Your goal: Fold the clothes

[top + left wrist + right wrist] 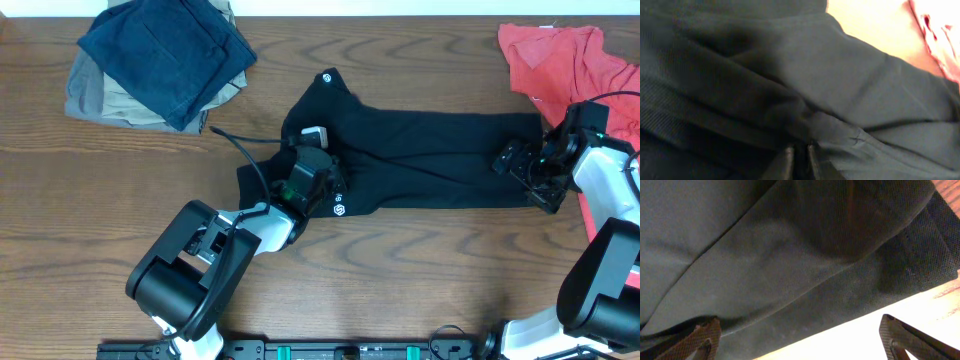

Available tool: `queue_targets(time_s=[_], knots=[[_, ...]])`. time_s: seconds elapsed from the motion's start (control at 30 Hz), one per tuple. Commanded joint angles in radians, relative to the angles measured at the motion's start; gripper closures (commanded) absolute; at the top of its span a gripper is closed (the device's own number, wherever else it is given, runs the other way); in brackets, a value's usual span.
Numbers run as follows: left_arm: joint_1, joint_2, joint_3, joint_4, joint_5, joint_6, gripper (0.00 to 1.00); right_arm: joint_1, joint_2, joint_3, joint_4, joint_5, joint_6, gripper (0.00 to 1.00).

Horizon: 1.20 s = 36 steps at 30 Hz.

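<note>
Tabletop point(420, 265) lies bare below the black garment point(430, 160), along its hem.

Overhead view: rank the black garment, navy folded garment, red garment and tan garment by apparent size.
1. black garment, clearly largest.
2-3. navy folded garment and red garment look alike; the red one runs off frame, so unranked.
4. tan garment, mostly covered, smallest.

The overhead camera looks straight down at the brown wooden table point(420, 260); both wrist cameras face, very close, the same black fabric garment point(430, 160).
</note>
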State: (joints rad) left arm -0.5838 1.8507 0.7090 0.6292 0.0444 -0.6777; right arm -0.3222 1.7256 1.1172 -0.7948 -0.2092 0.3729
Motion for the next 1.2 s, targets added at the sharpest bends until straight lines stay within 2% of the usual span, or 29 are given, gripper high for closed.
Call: queue_targets(time_s=[0.0, 0.2, 0.43, 0.63, 0.7, 0.73, 0.8, 0.87, 0.9, 0.97, 1.07, 1.17], knots=[[0.001, 0.013, 0.031, 0.002, -0.012, 0.056, 0.94, 0.009, -0.012, -0.001, 0.000, 0.003, -0.015, 0.01], [0.001, 0.013, 0.048, 0.033, -0.081, 0.065, 0.94, 0.009, -0.012, -0.001, 0.001, 0.003, -0.015, 0.01], [0.001, 0.013, 0.049, 0.190, -0.181, 0.174, 0.94, 0.009, -0.012, -0.001, -0.005, 0.003, -0.015, 0.01], [0.001, 0.026, 0.060, 0.192, -0.227, 0.248, 0.94, 0.009, -0.012, -0.001, -0.006, 0.003, -0.015, 0.01], [0.001, 0.037, 0.071, 0.192, -0.230, 0.264, 0.90, 0.010, -0.012, -0.001, -0.006, 0.003, -0.015, 0.01], [0.001, 0.043, 0.077, 0.192, -0.231, 0.267, 0.86, 0.010, -0.012, -0.001, -0.007, 0.002, -0.015, 0.01], [0.001, 0.059, 0.085, 0.192, -0.238, 0.267, 0.66, 0.010, -0.012, -0.001, -0.009, 0.003, -0.015, 0.01], [0.001, 0.072, 0.086, 0.192, -0.241, 0.267, 0.35, 0.009, -0.012, -0.001, -0.010, 0.003, -0.015, 0.01], [0.001, 0.074, 0.086, 0.192, -0.241, 0.270, 0.24, 0.009, -0.012, -0.001, -0.010, 0.003, -0.015, 0.01], [0.002, 0.072, 0.086, 0.193, -0.240, 0.312, 0.14, 0.009, -0.012, -0.001, -0.010, 0.003, -0.015, 0.01], [0.003, 0.036, 0.086, 0.190, -0.240, 0.371, 0.10, 0.009, -0.012, -0.001, -0.011, 0.002, -0.015, 0.01], [0.003, -0.053, 0.086, 0.121, -0.240, 0.389, 0.00, 0.009, -0.012, -0.001, -0.010, 0.003, -0.015, 0.01]])
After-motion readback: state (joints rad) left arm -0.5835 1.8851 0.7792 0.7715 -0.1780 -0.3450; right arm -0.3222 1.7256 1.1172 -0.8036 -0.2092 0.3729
